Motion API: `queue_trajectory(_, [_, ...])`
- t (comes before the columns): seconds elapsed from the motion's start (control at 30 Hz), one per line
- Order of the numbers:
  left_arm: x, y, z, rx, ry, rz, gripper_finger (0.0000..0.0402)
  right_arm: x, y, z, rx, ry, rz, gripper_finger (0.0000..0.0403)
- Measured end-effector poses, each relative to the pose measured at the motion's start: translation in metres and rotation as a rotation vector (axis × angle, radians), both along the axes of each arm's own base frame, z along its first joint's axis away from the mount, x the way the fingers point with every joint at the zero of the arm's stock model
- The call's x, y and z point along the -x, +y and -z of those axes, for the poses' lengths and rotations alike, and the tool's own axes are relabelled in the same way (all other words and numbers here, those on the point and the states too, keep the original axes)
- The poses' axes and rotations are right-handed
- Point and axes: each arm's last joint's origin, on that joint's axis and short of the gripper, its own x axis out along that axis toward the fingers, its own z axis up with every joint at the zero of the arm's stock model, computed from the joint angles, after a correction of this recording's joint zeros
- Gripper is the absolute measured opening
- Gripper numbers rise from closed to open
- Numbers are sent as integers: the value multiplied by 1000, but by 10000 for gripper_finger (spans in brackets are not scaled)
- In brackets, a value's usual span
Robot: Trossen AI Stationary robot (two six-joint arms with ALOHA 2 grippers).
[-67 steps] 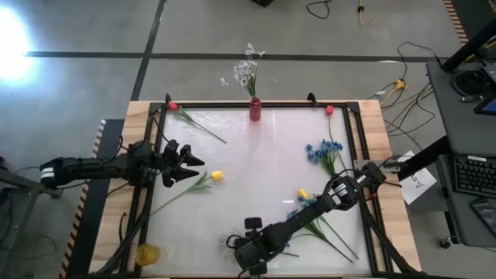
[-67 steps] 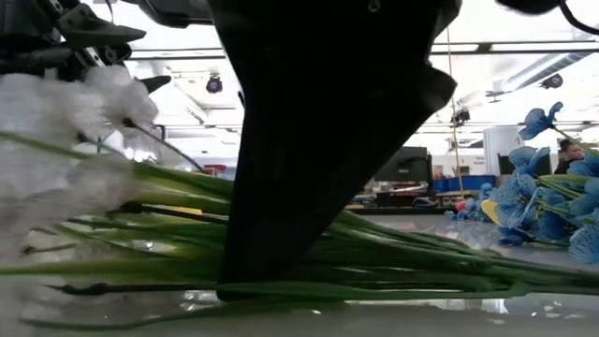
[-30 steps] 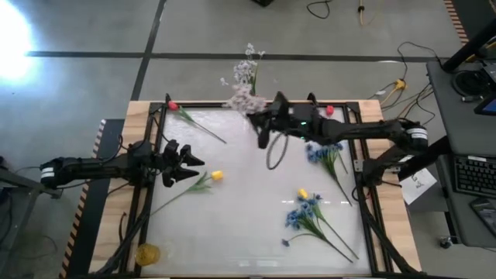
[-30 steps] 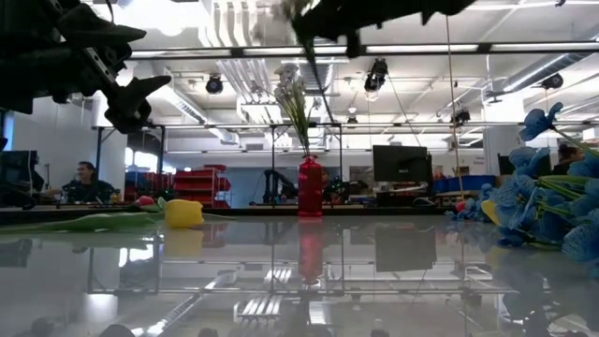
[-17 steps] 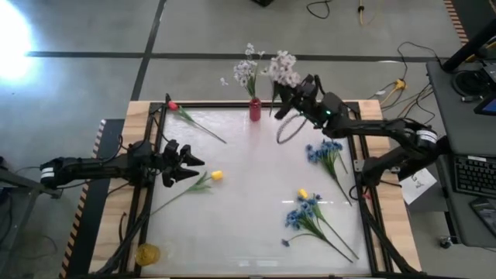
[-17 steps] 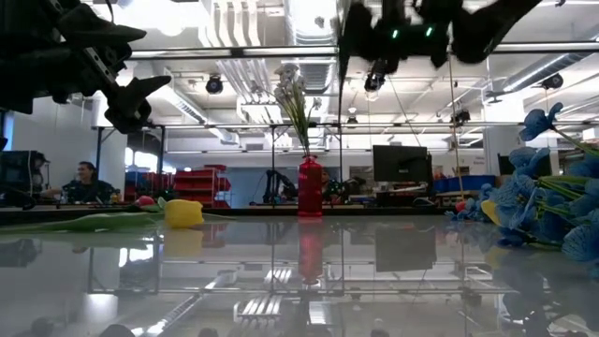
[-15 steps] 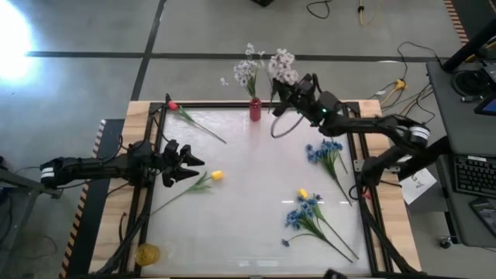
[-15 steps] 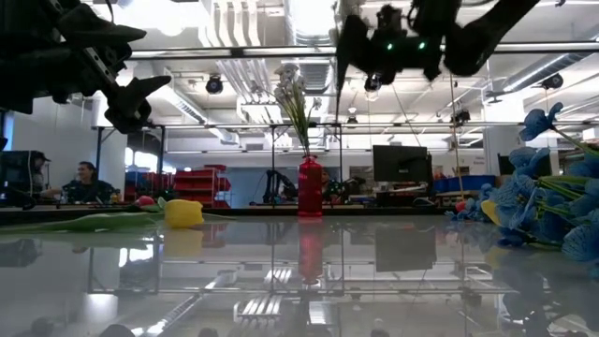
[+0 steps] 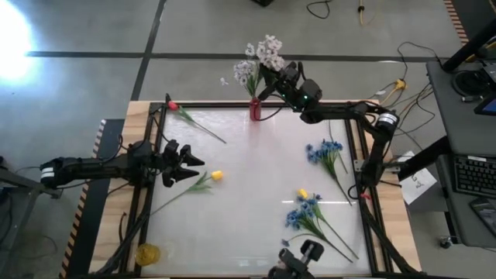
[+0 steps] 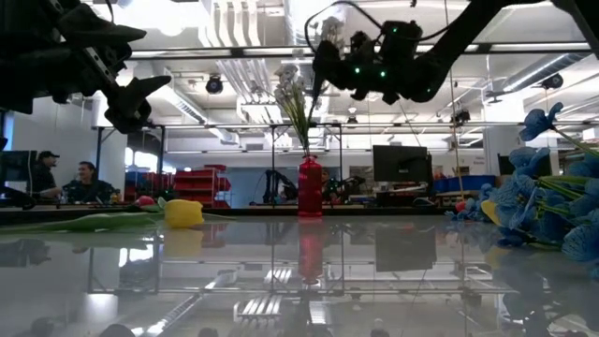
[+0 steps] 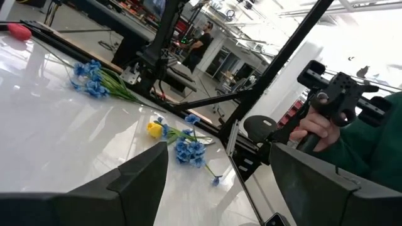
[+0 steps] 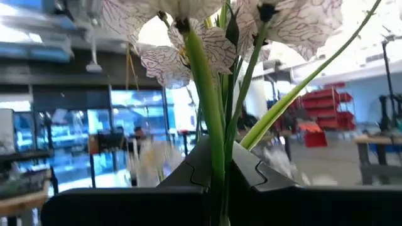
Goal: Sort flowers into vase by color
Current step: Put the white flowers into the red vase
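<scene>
**White spray poised over the vase**

The right gripper [image 9: 280, 80] clenches the white spray [image 9: 268, 51] by its stems, blossoms above the fingers. The red vase [image 9: 255, 109] stands just below and beside them. The left gripper [image 9: 188, 167] waits released, far off.

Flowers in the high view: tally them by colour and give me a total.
White sprays: 2 (one in the red vase, one held by the right end effector)
Blue clusters: 2
Yellow buds: 2
Pink buds: 2
Total: 8
</scene>
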Motion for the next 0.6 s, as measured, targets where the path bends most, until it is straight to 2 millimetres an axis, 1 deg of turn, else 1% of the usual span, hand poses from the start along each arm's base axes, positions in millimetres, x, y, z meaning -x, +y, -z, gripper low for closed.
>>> queue_trajectory(0.27, [0, 0, 0, 0, 0, -1, 269, 0, 1, 9, -3, 63, 14, 13])
queue_trajectory(0.6, [0, 0, 0, 0, 0, -1, 269, 1, 1, 8, 35, 103, 21, 13])
